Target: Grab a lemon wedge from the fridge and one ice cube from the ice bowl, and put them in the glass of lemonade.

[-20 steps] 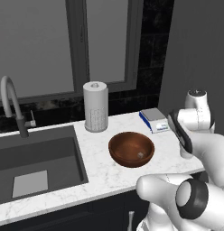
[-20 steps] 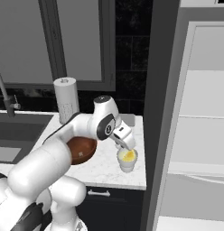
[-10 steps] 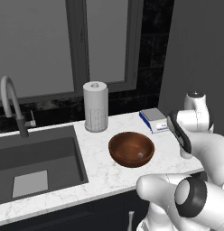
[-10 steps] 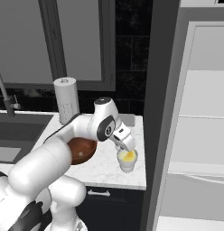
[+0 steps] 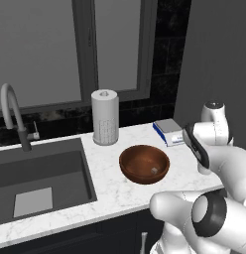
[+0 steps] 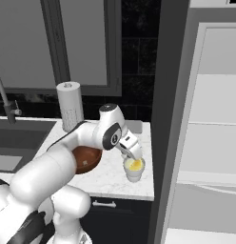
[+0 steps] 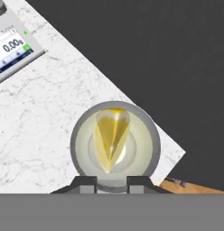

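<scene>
Hand view: my claw (image 7: 111,180) hangs directly over the glass of lemonade (image 7: 114,143), fingers (image 7: 86,181) drawn narrow at the bottom edge with the glass rim showing in the slit between them. I cannot see anything gripped. The lemon wedge (image 7: 112,135) sits inside the glass, point toward me, in the pale liquid. A kitchen scale (image 7: 9,47) lies on the white marble counter (image 7: 46,117), well apart from the glass.

Right base view: my claw (image 6: 132,153) points down just above the glass (image 6: 134,170), which stands near the counter's right edge beside the open fridge (image 6: 205,138) with its white shelves. The brown ice bowl (image 6: 86,158) sits just left of the glass, partly behind my arm.

Left base view: the bowl (image 5: 144,164) holds one ice cube (image 5: 153,170). A paper-towel roll (image 5: 105,117) stands behind it, the sink (image 5: 38,178) to the left.
</scene>
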Motion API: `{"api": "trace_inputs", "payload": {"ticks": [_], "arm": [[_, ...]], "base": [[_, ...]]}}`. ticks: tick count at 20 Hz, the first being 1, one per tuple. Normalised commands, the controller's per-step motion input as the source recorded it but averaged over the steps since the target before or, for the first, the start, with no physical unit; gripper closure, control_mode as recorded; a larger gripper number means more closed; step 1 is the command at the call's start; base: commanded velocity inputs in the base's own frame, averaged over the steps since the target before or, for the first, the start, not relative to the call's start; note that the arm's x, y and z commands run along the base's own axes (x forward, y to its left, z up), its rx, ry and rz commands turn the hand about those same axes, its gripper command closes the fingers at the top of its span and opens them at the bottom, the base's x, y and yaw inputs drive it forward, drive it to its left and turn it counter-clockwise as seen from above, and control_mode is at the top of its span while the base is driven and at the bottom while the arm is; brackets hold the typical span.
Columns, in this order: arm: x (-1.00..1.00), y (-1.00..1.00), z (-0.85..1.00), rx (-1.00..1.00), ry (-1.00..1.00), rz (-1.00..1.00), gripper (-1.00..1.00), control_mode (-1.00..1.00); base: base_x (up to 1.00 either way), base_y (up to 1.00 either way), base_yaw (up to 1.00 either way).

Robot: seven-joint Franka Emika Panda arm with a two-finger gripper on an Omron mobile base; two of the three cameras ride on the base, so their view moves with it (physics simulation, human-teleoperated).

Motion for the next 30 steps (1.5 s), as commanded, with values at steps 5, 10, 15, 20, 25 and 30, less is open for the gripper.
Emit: {"api": "trace_inputs", "payload": {"ticks": [5, 10, 15, 20, 25, 30], "arm": [[0.35, 0.0, 0.0, 0.0, 0.05, 0.0, 1.0, -1.0], [0.08, -0.12, 0.0, 0.0, 0.01, 0.0, 1.0, -1.0], [0.0, -0.2, 0.0, 0.0, 0.0, 0.0, 1.0, -1.0], [0.0, 0.0, 0.0, 0.0, 0.0, 0.0, 1.0, -1.0], [0.0, 0.0, 0.0, 0.0, 0.0, 0.0, -1.0, -1.0], [0.0, 0.0, 0.0, 0.0, 0.0, 0.0, -1.0, -1.0]], "base": [[0.0, 0.0, 0.0], [0.0, 0.0, 0.0], [0.0, 0.0, 0.0], [0.0, 0.0, 0.0], [0.0, 0.0, 0.0], [0.0, 0.0, 0.0]]}}
